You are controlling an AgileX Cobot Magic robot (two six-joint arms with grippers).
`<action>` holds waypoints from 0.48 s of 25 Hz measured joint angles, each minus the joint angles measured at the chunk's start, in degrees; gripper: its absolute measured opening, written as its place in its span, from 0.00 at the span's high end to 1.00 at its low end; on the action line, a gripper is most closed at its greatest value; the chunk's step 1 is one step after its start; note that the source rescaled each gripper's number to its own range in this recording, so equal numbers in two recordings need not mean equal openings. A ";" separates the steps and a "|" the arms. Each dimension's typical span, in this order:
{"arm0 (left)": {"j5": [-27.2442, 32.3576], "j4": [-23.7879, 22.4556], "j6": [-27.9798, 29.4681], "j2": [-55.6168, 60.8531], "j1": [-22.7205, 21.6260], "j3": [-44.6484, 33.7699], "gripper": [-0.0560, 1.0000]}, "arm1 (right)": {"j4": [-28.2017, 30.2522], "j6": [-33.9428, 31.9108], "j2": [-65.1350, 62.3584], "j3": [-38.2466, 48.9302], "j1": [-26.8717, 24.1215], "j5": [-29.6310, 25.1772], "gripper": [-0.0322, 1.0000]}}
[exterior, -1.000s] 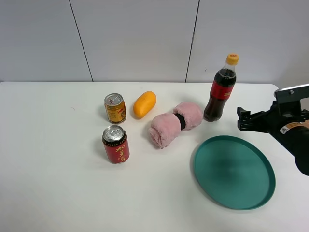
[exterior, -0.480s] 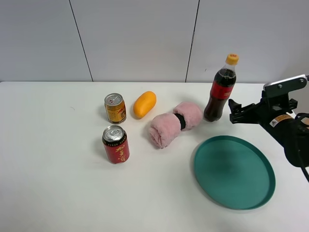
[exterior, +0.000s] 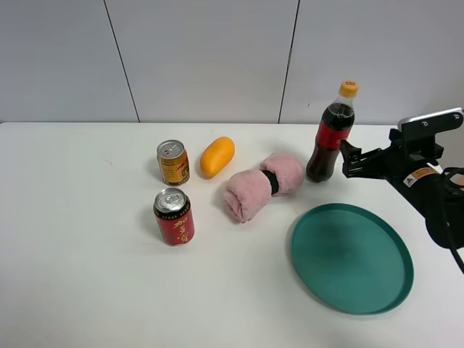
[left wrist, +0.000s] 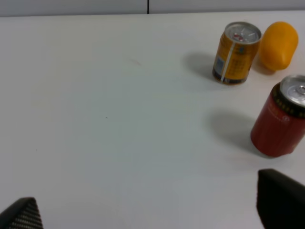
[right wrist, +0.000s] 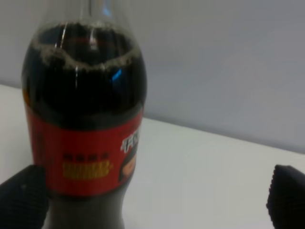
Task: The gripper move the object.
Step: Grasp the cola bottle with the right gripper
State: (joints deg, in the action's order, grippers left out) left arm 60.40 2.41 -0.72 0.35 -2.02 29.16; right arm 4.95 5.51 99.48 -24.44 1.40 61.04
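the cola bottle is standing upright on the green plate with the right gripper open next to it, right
No. The cola bottle stands upright on the white table just beyond the green plate, not on it; the exterior high view shows this. The right gripper is open next to it.

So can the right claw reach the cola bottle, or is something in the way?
Probably yes. The right gripper is open, right beside the cola bottle, with nothing between them. The pink towel and green plate lie off its path.
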 joint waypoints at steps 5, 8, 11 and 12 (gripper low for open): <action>0.00 0.00 0.00 0.00 0.00 0.00 0.00 | 0.10 -0.15 3.31 -3.85 0.05 0.05 0.00; 0.00 0.00 0.00 0.00 0.00 0.00 0.00 | 0.18 -0.15 5.94 -6.10 1.02 0.05 0.00; 0.00 0.00 0.00 0.00 0.00 0.00 0.00 | 0.52 -0.38 8.50 -8.72 2.06 0.11 0.00; 0.00 0.00 0.00 0.00 0.00 0.00 0.00 | 0.65 -0.44 9.19 -9.59 2.43 0.18 0.00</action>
State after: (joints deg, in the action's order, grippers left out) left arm 60.40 2.41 -0.72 0.35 -2.02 29.16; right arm 5.59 5.08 108.67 -34.03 3.83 61.22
